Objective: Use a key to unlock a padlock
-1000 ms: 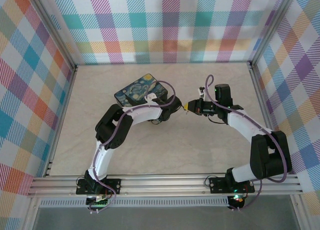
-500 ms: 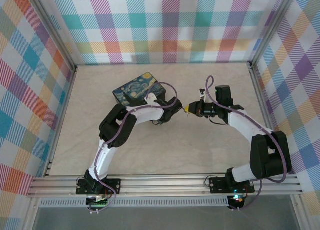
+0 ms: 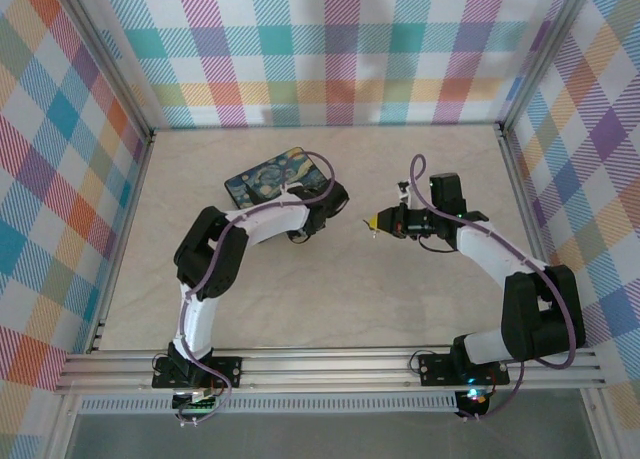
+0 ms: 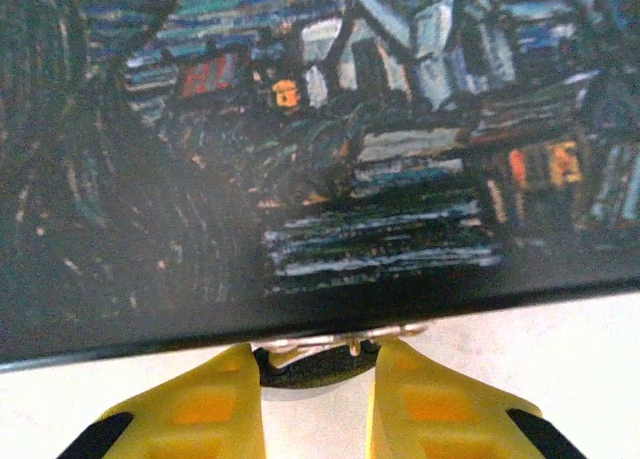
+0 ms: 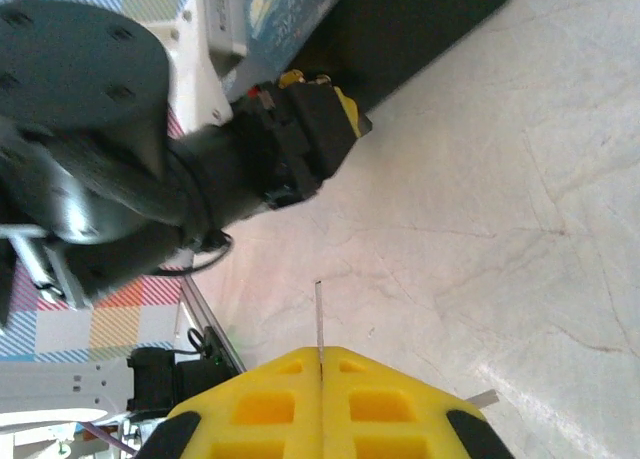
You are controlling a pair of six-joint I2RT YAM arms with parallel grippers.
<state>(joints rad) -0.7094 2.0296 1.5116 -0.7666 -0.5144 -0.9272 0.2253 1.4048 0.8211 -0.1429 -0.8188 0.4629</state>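
Note:
The padlock (image 4: 319,369), a small dark body with a thin silvery shackle, hangs at the clasp on the near side of the picture-lidded box (image 4: 300,159). My left gripper (image 4: 318,351) is shut on it, one yellow finger on each side of the body. In the top view the left gripper (image 3: 303,229) is at the box's near side. My right gripper (image 5: 321,354) is shut on the key (image 5: 319,314), whose thin silvery blade sticks straight out from between the fingers. The right gripper (image 3: 373,221) hovers a short way right of the left wrist, tip facing it.
The dark box with the Starry Night lid (image 3: 275,174) lies at the back centre-left of the marbled table (image 3: 330,299). Aluminium rails and plaid walls (image 3: 330,49) close in the table. The left arm's wrist (image 5: 260,159) shows in the right wrist view.
The left jaws have closed in around the padlock. The left arm swung left and back, and the box stayed about where it was. The right gripper barely moved.

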